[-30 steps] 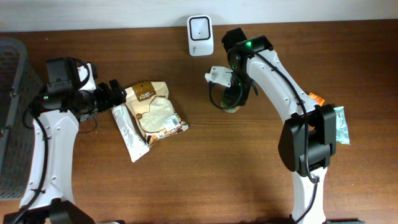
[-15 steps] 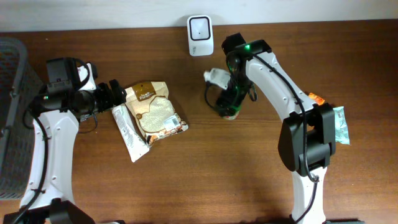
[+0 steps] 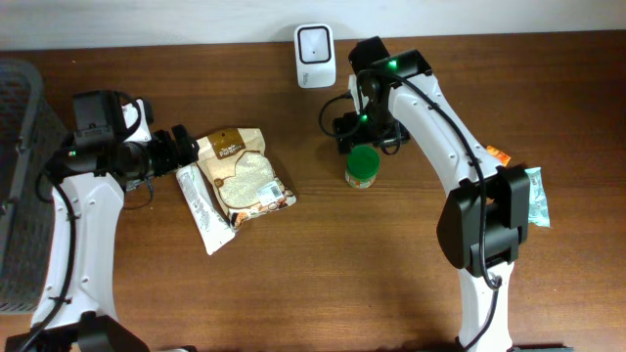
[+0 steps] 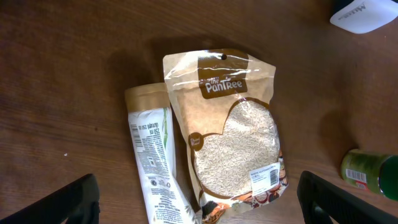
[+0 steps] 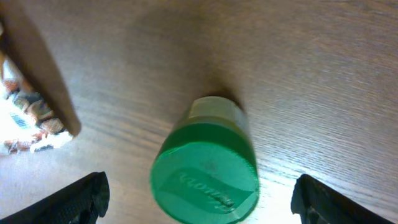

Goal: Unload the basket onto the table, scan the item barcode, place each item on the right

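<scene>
A small jar with a green lid stands upright on the table, in front of the white scanner at the back edge. My right gripper hovers just behind and above the jar, open and holding nothing. In the right wrist view the green lid lies between the spread fingertips, untouched by either. My left gripper is open beside a tan rice pouch and a white sachet. The left wrist view shows the pouch, sachet and jar.
A dark mesh basket stands at the left edge. An orange packet and a teal packet lie by the right arm's elbow.
My right gripper opened and let go of the jar, then drew back toward the scanner. The jar now stands free on the table. The left arm has not moved.
</scene>
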Available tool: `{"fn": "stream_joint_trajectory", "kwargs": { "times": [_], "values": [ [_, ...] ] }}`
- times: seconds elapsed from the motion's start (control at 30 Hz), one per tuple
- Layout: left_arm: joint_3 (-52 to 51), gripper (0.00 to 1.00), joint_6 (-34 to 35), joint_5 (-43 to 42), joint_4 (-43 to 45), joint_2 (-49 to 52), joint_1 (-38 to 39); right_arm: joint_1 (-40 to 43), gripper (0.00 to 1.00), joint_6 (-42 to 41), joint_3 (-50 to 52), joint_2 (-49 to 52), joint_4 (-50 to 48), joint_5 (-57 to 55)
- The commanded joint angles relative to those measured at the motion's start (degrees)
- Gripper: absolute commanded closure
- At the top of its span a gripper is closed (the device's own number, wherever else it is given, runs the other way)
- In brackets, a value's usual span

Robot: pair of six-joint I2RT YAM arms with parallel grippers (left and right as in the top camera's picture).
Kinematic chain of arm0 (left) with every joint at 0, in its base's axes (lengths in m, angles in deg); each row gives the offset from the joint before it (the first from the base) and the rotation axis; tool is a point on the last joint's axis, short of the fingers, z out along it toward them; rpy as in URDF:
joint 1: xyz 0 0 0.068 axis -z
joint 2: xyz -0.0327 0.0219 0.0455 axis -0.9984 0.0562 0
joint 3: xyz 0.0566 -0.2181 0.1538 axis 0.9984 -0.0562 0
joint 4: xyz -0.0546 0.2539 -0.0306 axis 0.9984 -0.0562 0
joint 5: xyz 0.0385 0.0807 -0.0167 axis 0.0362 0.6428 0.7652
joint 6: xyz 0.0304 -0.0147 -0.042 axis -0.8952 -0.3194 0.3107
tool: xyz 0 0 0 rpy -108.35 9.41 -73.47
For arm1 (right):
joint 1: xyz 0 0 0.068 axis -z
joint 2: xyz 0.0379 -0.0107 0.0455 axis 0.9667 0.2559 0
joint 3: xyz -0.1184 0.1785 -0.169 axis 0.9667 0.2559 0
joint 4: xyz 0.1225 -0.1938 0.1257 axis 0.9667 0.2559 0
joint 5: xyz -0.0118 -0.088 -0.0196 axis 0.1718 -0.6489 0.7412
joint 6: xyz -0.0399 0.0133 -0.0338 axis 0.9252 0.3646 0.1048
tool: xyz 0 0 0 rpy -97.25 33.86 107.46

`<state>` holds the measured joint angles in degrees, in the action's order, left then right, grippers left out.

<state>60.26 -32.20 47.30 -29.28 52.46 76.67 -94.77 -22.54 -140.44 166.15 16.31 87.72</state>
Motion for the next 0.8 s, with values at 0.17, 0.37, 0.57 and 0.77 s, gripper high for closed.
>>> {"fn": "stream_joint_trajectory", "kwargs": {
  "times": [0.17, 0.37, 0.57, 0.77],
  "values": [
    [0.2, 0.01, -1.14, 0.2, 0.04, -0.13, -0.2, -0.87, 0.09, -4.55, 5.29, 0.59, -2.03, -2.25],
    [0.2, 0.01, -1.14, 0.2, 0.04, -0.13, -0.2, -2.62, 0.12, -4.57, 6.88, 0.59, -4.15, -2.25],
    [0.2, 0.01, -1.14, 0.2, 0.07, -0.13, -0.2, -2.89, 0.17, -6.56, 6.91, 1.36, -4.13, -4.98],
    [0.2, 0.01, -1.14, 0.2, 0.04, -0.13, -0.2, -2.91, 0.18, -6.71, 6.91, 2.08, -3.93, -5.27]
  ]
}}
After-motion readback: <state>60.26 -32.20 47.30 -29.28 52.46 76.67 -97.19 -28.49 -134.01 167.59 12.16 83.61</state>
